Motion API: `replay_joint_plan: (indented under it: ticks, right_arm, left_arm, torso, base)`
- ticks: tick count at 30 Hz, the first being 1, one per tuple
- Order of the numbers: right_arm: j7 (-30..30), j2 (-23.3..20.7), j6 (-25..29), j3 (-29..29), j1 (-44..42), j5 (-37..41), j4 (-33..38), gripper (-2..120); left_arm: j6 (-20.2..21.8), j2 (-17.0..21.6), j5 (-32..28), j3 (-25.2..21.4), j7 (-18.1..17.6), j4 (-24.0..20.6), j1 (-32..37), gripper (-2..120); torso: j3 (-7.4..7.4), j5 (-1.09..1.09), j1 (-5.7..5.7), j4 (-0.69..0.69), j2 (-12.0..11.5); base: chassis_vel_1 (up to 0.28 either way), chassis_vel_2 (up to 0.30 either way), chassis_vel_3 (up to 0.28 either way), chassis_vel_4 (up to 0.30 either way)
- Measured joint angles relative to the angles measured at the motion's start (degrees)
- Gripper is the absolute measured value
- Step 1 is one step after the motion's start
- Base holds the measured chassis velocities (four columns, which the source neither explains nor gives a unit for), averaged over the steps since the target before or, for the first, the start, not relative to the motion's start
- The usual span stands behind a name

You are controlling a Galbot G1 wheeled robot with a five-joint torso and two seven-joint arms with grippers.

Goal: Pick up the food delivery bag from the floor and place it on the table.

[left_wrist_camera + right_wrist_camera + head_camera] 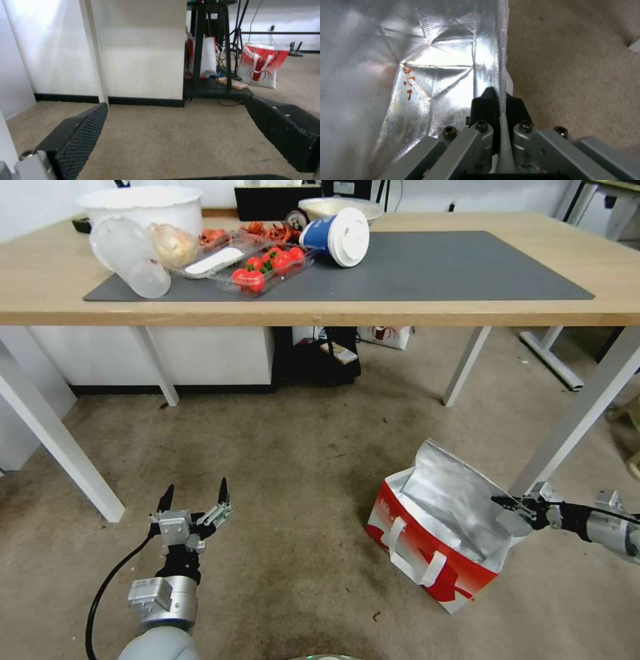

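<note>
Left gripper (194, 495): near left, low over the floor, its 2 black fingers (78, 136) spread wide apart with nothing between them, pointing toward the far wall under the table

Right gripper (501, 503): near right, reaching in from the right edge, its 2 fingers pinched tight on the right-hand top rim of the food delivery bag, 1 finger (483, 107) inside against the foil and the other outside

Food delivery bag (433, 550): on the floor at near right, just beside a white table leg (573, 420), mouth open upward, silver foil lining (420, 62) showing, red-and-white outer wall with white strap handles (417, 567) facing the near side; small orange smears on the foil

Floor (287, 460): beige-brown, rough, with dark stains between the 2 arms

Table (467, 310): farther off, light-wood top on white legs, dark grey mat (433, 267) on it; at its left part lie a tray of cherry tomatoes (267, 267), a tipped blue cup with white lid (337, 237), a clear plastic container (130, 257) and a white bowl (143, 207)

Under the table, far: a black stand (213, 87) and a second red-and-white bag (261, 66) standing on the floor
</note>
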Motion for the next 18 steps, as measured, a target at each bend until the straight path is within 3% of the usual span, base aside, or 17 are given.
replay_joint_plan:
  ticks: [11,18]
  right_arm:
    - [1.42,-2.13,0.67,2.7,-4.73,5.84,5.62,0]
    - [2.75,-5.83,-0.73,6.9,-11.02,11.49,14.35,0]
  left_arm:
    - [0.09,0.19,-0.17,-0.06,-0.33,0.1,-0.4,100]
    - [0.38,0.41,-0.74,-0.05,-0.71,-0.18,-0.73,100]
  torso:
    - [0.0,0.0,0.0,0.0,0.0]
    - [0.0,0.0,0.01,-0.01,0.0]
  base:
    - [0.0,0.0,0.0,0.0]
    - [0.0,0.0,0.0,0.0]
